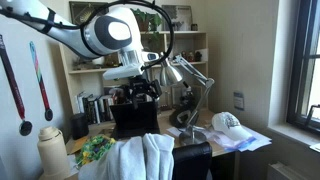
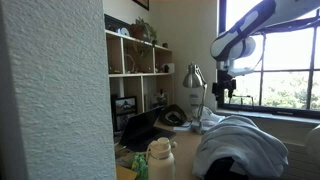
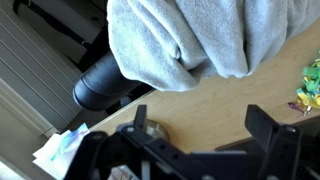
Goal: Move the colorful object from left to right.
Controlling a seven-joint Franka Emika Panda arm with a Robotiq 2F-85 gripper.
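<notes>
A white wall bookshelf (image 2: 135,60) stands behind a grey fleece sweatshirt (image 1: 145,155), which drapes over the back of the black chair at the tan wooden desk (image 3: 170,105). Above the sweatshirt hangs the black gripper (image 3: 200,125), fingers spread apart, empty. The colourful green-yellow object (image 3: 310,85) lies just beside the sweatshirt

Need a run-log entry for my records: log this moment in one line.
phase: pre-grasp | gripper: open, empty, raised | green-and-yellow colorful object: on wooden desk, untouched | grey fabric sweatshirt: beside it
</notes>
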